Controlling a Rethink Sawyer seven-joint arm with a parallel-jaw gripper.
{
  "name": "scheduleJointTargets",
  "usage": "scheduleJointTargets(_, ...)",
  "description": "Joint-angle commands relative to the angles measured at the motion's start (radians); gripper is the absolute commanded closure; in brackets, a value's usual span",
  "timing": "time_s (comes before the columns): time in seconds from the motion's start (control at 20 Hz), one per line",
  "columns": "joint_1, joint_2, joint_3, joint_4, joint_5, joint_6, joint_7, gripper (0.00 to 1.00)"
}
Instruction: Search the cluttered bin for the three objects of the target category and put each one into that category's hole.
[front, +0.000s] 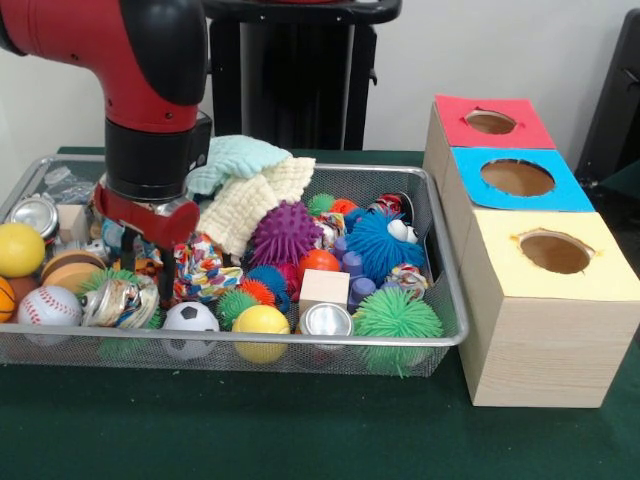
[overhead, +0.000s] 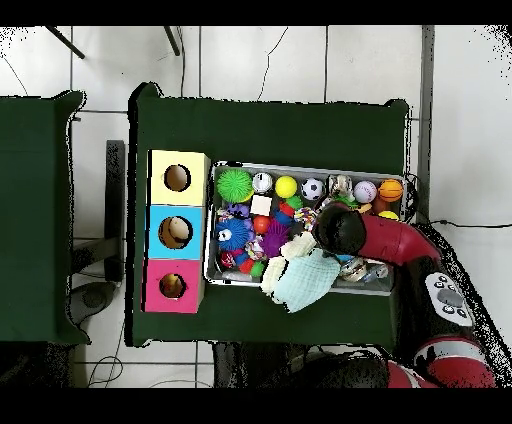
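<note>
Looking for three things of one kind, but which kind? asks the first one.

I can't tell, says the second. Nothing here shows which kind is wanted. It may be balls. There is a white baseball (front: 48, 305), a black and white soccer ball (front: 190, 320) and a smooth yellow ball (front: 260, 322), all along the near edge of the silver wire bin (front: 447, 275). That is just my guess.

Where is the hand?

The gripper (front: 148, 262) is low in the left part of the bin. It is just behind a squashed shiny can (front: 120, 300) and just beside a knotted rope toy of many colours (front: 205, 272). I think it is that low so it can dig or grab.

Is it holding something?

I can't tell. The fat red and black arm (overhead: 385, 240) hides it from above, and the toys crowd it from the front.

Why is the bin so hard to search?

Things are piled on each other. A mint green cloth (front: 240, 158) and a cream cloth (front: 255, 200) lie on top at the back and may cover more. A purple spiky ball (front: 285, 232) and a green spiky ball (front: 397, 315) fill the middle and right.

And the holes?

Three wooden boxes stand in a row beside the bin, close by so the trip is short. One has a red top (front: 455, 115), one a blue top (front: 470, 185), one a yellow top (front: 500, 270). Each top has a round hole.
</note>
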Motion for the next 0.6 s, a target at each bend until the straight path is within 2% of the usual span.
scheduleJointTargets(0.05,-0.037,0.003,0.135,0.021,-0.083,0.07,-0.162,0.0)
scheduleJointTargets(0.2,-0.106,-0.025,0.229,0.056,-0.188,-0.013,-0.287,0.0)
scheduleJointTargets(0.25,-0.128,-0.028,0.259,0.06,-0.202,0.006,-0.322,0.0)
scheduleJointTargets(0.45,-0.149,-0.042,0.287,0.071,-0.19,0.118,-0.296,0.0)
scheduleJointTargets(0.6,-0.142,-0.051,0.279,0.063,-0.207,0.14,-0.255,0.0)
